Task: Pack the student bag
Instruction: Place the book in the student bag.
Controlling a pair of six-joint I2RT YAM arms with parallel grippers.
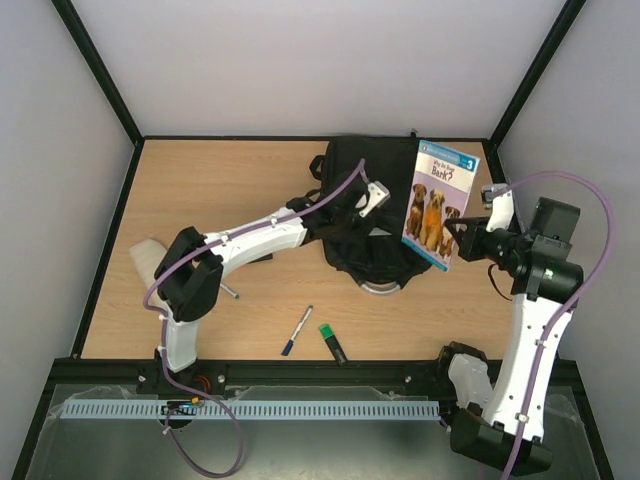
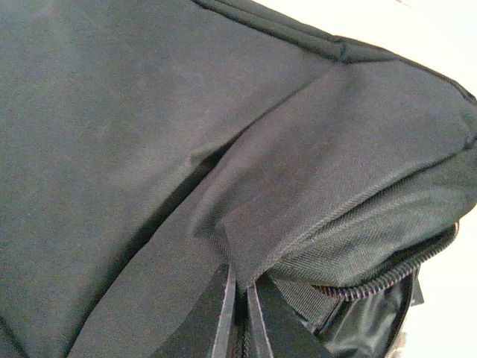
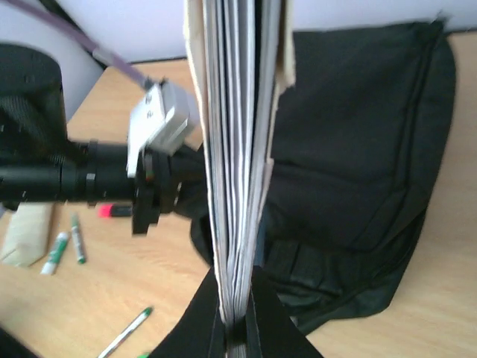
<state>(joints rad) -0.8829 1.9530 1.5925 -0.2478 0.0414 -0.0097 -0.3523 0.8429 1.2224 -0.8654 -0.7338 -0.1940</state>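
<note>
Wood-topped bench [image 1: 220, 190], plain pale walls, black frame posts at the corners. Two arms are in play.

Count: one student bag [image 1: 360, 215], black. It lies directly under the left pincer [image 1: 366, 203] and just left of the right pincer [image 1: 462, 238]. Its silvery loop handle [image 1: 381, 289] is on the side nearer the arm bases.

Left pincer: closed on a fold of the bag's fabric. Only your left wrist view shows this. The two fingers [image 2: 223, 321] stand nearly together with the fold pinched between them. One zipper [image 2: 387, 280] curves off to their right. The top view gives you just the arm reaching onto the bag.

Right pincer: clamped on an edge of one book [image 1: 438, 205], held upright over the bag's right side. The top view gives you the cover, with three dogs on it. The right wrist view gives only the page edges, rising straight out of the pincer.

Loose items, top view: one pen [image 1: 297, 331] and one green marker [image 1: 333, 343], both nearer the bases than the left pincer.

Loose items, right wrist view, just below the left arm:
- one pink marker [image 3: 113, 211]
- two green-and-white pens [image 3: 56, 252]
- one beige object [image 3: 22, 231] beside them

You can also make out the pink marker's dark end and one of that pair from the top.
</note>
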